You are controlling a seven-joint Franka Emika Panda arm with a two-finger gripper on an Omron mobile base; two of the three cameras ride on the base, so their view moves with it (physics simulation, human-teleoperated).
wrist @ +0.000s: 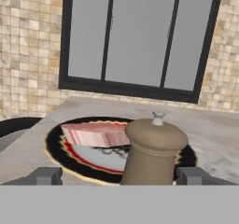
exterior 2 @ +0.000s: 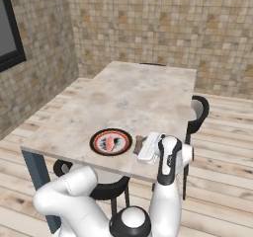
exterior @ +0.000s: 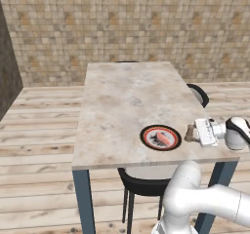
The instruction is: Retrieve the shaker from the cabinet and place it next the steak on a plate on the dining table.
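The dining table (exterior: 127, 106) is a long marble-topped slab on blue-grey legs, running away from the base toward a tiled wall (exterior: 136, 18). Dark chairs are tucked in, one at the near end (exterior: 141, 185) and one at the table's 3 o'clock side (exterior: 201, 94). In the hand view a dark-framed window (wrist: 135, 36) stands beyond the far edge.

The plate (exterior: 160, 137) lies near the table's near-right corner, black rim and orange-red ring plain to see. The steak (exterior: 162, 138) lies on its pale centre.

The gripper (exterior: 194, 133) reaches in level from 3 o'clock of the plate, hand horizontal — a posture that suits setting a tall item down upright without crossing over the plate.

The shaker (wrist: 151, 150) stands upright between the fingers (wrist: 46, 175), at 3 o'clock of the plate and just beside its rim. In the hand view the finger tips sit well out to either side of its body with clear gaps, so the jaws read as parted, not clamped. Whether its base rests fully on the tabletop cannot be confirmed from these angles, though it appears low enough.

Judgement: the placement looks essentially made — what remains is a straight withdrawal toward 3 o'clock, without brushing the shaker over.
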